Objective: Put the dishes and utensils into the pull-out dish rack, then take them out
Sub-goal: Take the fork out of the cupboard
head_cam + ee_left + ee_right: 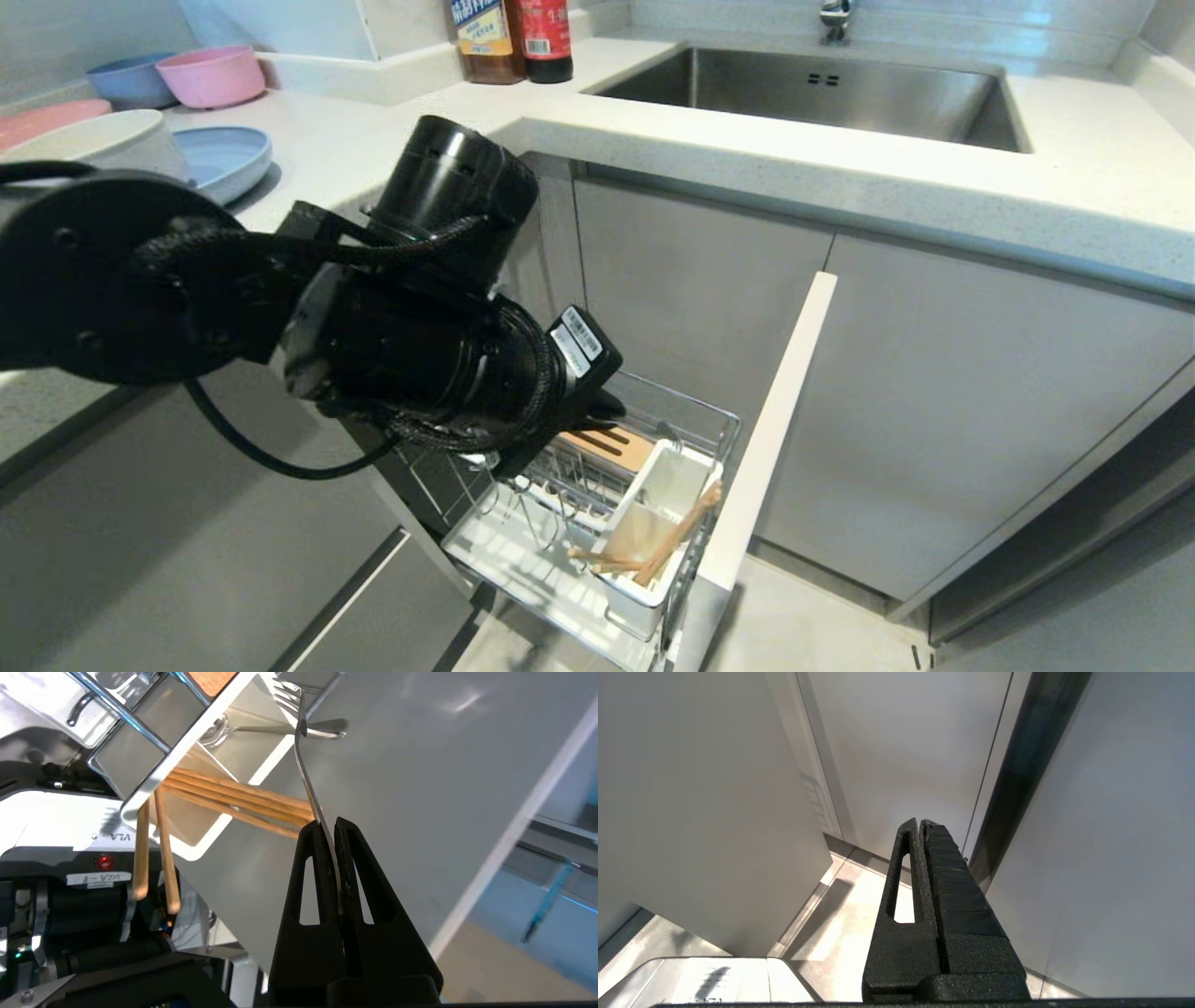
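**Fork pinched above the utensil holder**

Nearest in the head view: left arm reaching down over the pull-out dish rack [597, 523], hiding much of the wire basket. Left gripper [328, 828] clenched on the thin handle of the fork [303, 760], tines out at the far end, close to the holder's rim. Just beside the fingertips, the chopsticks [243, 802] leaning out of the white utensil holder [653, 523], tips crossing its edge. Spoon [280, 728] lying across the holder's far compartment. Tight room here: chrome wire on one side, the pale-grey front panel [775, 420] close on the other, only a narrow channel between.

Right gripper [922, 826] parked low beside cabinet doors, fingers pressed together on nothing, bare floor below.

Behind the holder, the slotted wooden strip [611, 446]. Farther up, the countertop edge [747, 177] overhanging the rack. On the counter at far left, the off-white bowl [103, 140] touching the light-blue plate [224, 159], near the edge; pink bowl [213, 75] and blue bowl [131, 82] beyond. Sink [822, 89] and two bottles [513, 37] farthest back.
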